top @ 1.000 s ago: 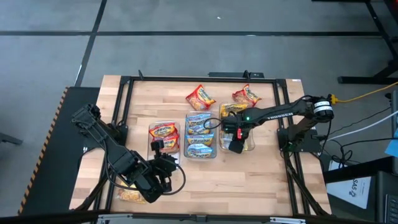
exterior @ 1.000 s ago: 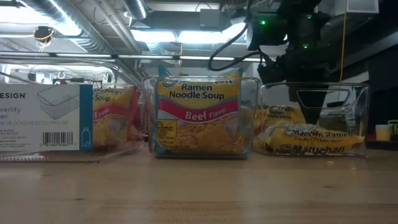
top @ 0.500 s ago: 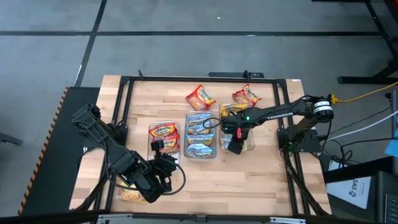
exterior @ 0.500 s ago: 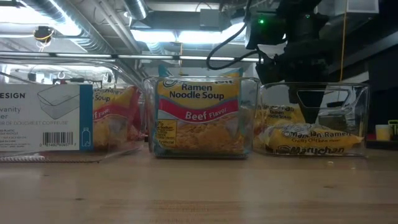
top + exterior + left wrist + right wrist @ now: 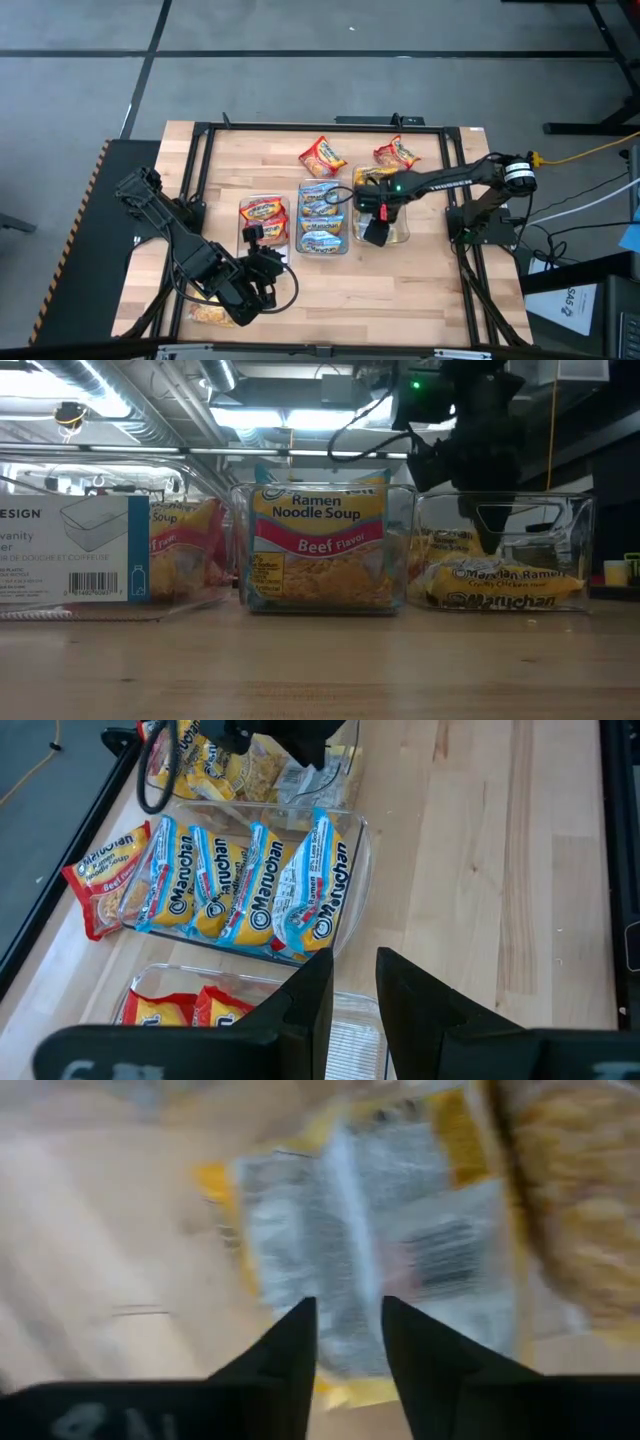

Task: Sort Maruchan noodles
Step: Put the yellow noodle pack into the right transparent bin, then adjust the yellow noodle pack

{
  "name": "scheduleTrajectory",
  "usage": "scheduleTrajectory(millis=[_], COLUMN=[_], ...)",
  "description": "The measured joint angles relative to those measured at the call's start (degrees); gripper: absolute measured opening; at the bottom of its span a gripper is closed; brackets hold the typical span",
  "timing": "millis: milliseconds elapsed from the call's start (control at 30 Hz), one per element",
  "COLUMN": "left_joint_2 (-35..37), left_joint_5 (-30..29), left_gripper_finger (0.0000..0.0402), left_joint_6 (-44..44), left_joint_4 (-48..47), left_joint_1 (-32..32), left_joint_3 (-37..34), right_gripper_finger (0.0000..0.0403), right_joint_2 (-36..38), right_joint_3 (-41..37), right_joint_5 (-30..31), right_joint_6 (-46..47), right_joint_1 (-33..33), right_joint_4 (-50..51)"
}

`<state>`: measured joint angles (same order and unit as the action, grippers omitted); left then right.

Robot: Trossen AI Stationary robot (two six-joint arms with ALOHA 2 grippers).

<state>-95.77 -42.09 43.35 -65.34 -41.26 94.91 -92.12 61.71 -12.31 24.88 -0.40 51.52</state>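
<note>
I've got the right hand (image 5: 377, 232) hanging over the right-hand bin (image 5: 403, 235), fingers pointing down into it, just above the yellow packet (image 5: 505, 587) lying flat inside. From the right wrist view the two fingers (image 5: 290, 1355) stand a narrow gap apart with nothing between them, and the packet's pale back side fills the space beyond, so the hand is empty, only slightly spread.

The left hand (image 5: 352, 995) waits high over the near left of the table (image 5: 420, 290), fingers likewise a little apart and empty, looking toward the middle bin (image 5: 352, 870), where the blue packets (image 5: 245, 885) stand in a row on edge. The left bin (image 5: 262, 222) holds the red packets (image 5: 263, 211). Two loose red packets, one (image 5: 322, 156) and another (image 5: 397, 154), lie at the far side of the table, and one more packet (image 5: 212, 315) sits near the front left edge, partly under the left arm.

My read: yellow isn't settled yet, so this step is gripping it again in the bin. I want to stay over the bin, keeping the fingers off the bin's clear walls so it doesn't drag, then close on the yellow packet again. Crinkly wrappers slide, so I'll spread wide, come down flat on the middle and pinch a fold.
</note>
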Motion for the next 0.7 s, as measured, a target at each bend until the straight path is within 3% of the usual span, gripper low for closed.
scheduleTrajectory(millis=[100,233,467,700], left_joint_2=[0.0,0.0,0.0,0.0], left_joint_5=[0.0,0.0,0.0,0.0], left_gripper_finger=[0.0073,0.0073,0.0073,0.0073], left_joint_6=[0.0,0.0,0.0,0.0], left_joint_4=[0.0,0.0,0.0,0.1], left_joint_1=[0.0,0.0,0.0,0.0], left_joint_3=[0.0,0.0,0.0,0.0], right_gripper_finger=[0.0142,0.0136,0.0100,0.0097], right_joint_2=[0.0,0.0,0.0,0.0], right_joint_3=[1.1,1.5,1.5,1.5], right_joint_5=[-5.0,-6.8,-5.2,-5.0], right_joint_6=[1.1,6.8,19.9,27.4], right_joint_1=[0.3,1.5,3.5,3.8], right_joint_4=[0.1,0.3,-0.7,-0.4])
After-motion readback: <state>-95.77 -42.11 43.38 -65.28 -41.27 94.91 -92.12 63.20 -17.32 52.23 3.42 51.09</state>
